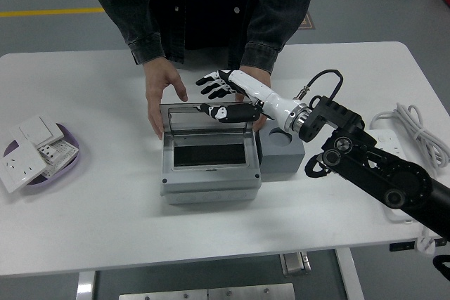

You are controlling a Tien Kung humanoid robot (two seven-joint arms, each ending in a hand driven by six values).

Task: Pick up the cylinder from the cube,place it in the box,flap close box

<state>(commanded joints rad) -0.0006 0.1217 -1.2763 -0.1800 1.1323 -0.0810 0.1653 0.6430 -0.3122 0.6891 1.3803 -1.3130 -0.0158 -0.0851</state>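
The grey box (211,180) stands at the table's middle with its clear flap (207,126) raised at the back. Its inside is dark and I cannot make out the cylinder there. My right hand (216,96) hovers at the flap's top edge, fingers spread and holding nothing, with the thumb close to that edge. The dark grey cube (283,151) stands against the box's right side, its round top recess empty. A person at the far side rests one hand (162,93) at the box's back left corner and the other hand (254,79) behind my hand.
A purple plate (70,147) with white switches sits at the left edge. A white power strip (395,159) with a coiled cable lies at the right. The person's body stands close behind the box.
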